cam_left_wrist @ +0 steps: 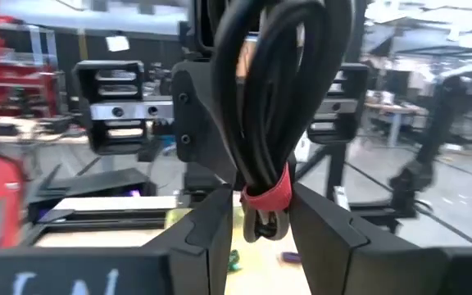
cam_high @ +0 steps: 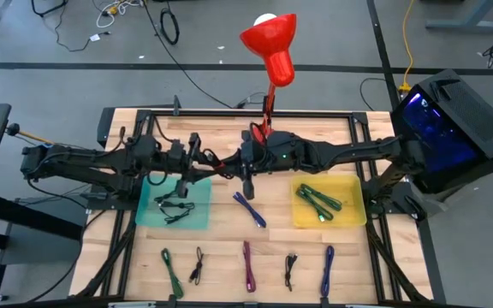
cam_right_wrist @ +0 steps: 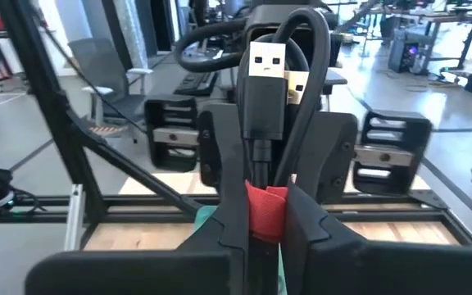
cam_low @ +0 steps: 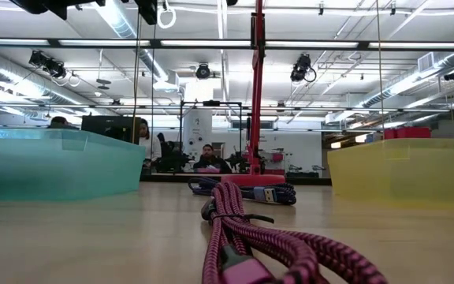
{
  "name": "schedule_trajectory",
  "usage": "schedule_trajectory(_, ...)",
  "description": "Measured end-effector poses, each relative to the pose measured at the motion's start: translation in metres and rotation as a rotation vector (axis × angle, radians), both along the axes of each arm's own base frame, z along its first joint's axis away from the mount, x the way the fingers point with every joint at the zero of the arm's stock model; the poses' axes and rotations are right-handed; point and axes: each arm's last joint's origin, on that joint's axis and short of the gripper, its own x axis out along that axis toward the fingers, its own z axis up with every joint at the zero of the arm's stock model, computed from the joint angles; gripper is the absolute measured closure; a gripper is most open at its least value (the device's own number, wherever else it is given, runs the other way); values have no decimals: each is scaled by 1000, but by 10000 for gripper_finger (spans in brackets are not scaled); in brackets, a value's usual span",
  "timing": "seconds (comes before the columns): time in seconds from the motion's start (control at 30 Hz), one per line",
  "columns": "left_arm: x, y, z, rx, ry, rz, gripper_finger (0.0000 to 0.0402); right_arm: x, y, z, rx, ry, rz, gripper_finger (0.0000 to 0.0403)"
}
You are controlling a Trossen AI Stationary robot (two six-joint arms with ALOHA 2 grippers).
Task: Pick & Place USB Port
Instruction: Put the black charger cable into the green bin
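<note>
Black USB cable (cam_right_wrist: pixel 281 90), coiled and bound with a red tie (cam_right_wrist: pixel 265 211), was held up in the air above the middle of the surface (cam_high: pixel 229 231), between the two arms. The right hand (cam_right_wrist: pixel 265 221) was narrow and gripped the bundle at the red tie, with the two silver plugs standing upright above it. The left hand (cam_left_wrist: pixel 256 225) met it from the 9 o'clock side; its fingers (cam_left_wrist: pixel 211 229) stood on both sides of the same bundle at the tie, and I could not tell if they really pressed it. Below, a teal tray (cam_high: pixel 148 218) with dark cables lay at 8 o'clock from the hands, and a yellow tray (cam_high: pixel 356 214) with green cables (cam_high: pixel 319 201) at 4 o'clock. A blue cable (cam_high: pixel 249 208) lay at 5 o'clock, between the trays.
</note>
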Motion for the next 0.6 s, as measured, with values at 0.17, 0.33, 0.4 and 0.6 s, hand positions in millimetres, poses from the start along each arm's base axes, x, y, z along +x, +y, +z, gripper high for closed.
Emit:
schedule_trajectory(0.17,1,-1,-3,-9,24,-32,278,-1,7,-13,2,35,14,374)
schedule_trajectory(0.33,1,-1,-4,-11,33,-33,278,-1,10,-16,15,50,18,374)
schedule_trajectory(0.4,1,-1,-3,-14,30,-37,278,-2,10,-20,27,94,16,374)
schedule_trajectory(0.6,0,-2,-3,-16,38,-69,277,-4,12,-31,21,191,-22,374)
